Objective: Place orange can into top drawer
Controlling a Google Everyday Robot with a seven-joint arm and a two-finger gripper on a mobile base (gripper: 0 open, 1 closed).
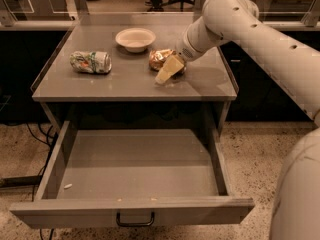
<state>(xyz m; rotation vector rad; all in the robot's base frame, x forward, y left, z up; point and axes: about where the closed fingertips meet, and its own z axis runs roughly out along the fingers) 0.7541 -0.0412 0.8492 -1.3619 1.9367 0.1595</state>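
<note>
The orange can (pixel 159 58) lies on its side on the grey tabletop (pixel 125 81), just right of centre. It is shiny orange-gold and dented. My gripper (pixel 168 68) reaches in from the upper right on the white arm. It sits right against the can's right side and hides part of it. The top drawer (pixel 131 210) below the tabletop is pulled wide open. Its flat front panel with the dark bar handle (pixel 135 219) is near the bottom of the view. The drawer holds only a few small crumbs.
A white-green crushed can (pixel 90 62) lies on the left of the tabletop. A white bowl (pixel 135 38) stands at the back middle. My white arm (pixel 260 39) crosses the right side of the view. Desks and chairs stand behind the table.
</note>
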